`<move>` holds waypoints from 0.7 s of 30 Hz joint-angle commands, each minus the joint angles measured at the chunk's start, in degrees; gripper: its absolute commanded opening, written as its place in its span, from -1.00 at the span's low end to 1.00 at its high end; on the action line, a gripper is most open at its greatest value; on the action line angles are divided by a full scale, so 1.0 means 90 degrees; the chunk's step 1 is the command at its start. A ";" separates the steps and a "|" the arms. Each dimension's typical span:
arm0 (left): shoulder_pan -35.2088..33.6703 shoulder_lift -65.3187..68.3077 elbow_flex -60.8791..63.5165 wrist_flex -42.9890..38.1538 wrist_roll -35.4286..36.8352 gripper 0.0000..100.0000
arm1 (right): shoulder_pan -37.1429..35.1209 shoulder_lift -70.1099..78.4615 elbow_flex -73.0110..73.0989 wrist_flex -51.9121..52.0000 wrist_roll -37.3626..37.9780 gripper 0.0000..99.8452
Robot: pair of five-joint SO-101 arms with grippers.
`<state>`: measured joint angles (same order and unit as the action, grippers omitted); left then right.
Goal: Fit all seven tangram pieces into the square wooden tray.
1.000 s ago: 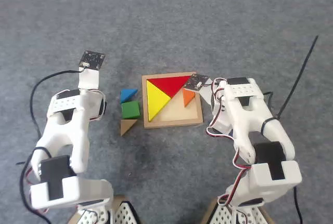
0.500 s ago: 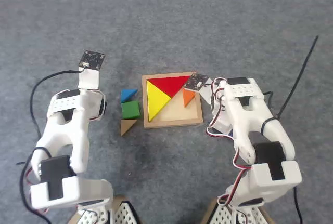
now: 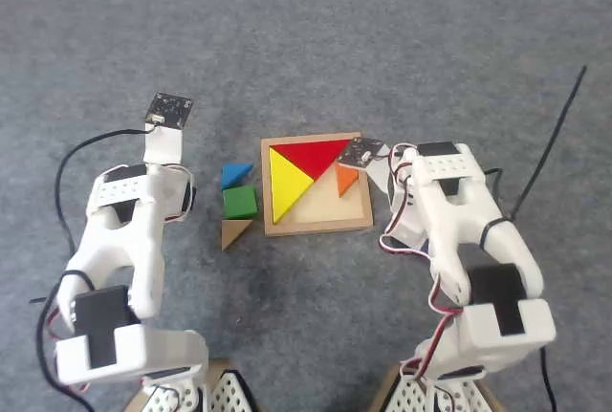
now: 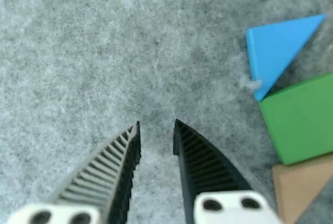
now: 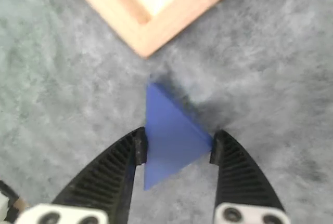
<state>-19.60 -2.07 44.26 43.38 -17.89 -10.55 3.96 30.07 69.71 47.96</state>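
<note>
My right gripper (image 5: 179, 133) pinches a blue triangle (image 5: 166, 112) between both fingertips, just off the tray (image 5: 148, 37) corner. My left gripper (image 4: 156, 124), narrowly parted, hangs over bare mat (image 4: 104, 42).

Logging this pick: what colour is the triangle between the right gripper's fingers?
Dark blue; the triangle shows best in the right wrist view.

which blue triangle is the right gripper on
The darker blue triangle, gripped in the right gripper; the lighter blue triangle lies by the green square.
</note>
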 commanded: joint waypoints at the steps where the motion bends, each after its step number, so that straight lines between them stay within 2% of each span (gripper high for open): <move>1: -0.0020 -0.0342 -0.0034 -0.0078 0.0010 -0.81 | 0.0005 -0.0835 -0.0078 0.0396 0.0059 -0.70; 5: -0.0020 -0.0342 -0.0034 -0.0078 0.0010 -0.81 | 0.0015 -0.1402 -0.0078 0.0698 -0.0020 -0.70; 10: -0.0020 -0.0342 -0.0034 -0.0078 0.0010 -0.81 | -0.0024 -0.1880 -0.0098 0.0737 -0.0654 -0.70; 14: -0.0020 -0.0342 -0.0034 -0.0078 0.0010 -0.81 | -0.0024 -0.1929 -0.0606 0.0747 -0.1856 -0.70; 18: -0.0020 -0.0342 -0.0034 -0.0078 0.0010 -0.81 | -0.0083 -0.1714 -0.1182 0.0659 -0.3429 -0.70; 21: -0.0020 -0.0342 -0.0034 -0.0078 0.0010 -0.81 | -0.0288 -0.1284 -0.1680 0.0689 -0.4220 -0.70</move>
<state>-19.60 -2.07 44.26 43.38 -17.89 -11.16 -9.58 21.36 76.22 16.92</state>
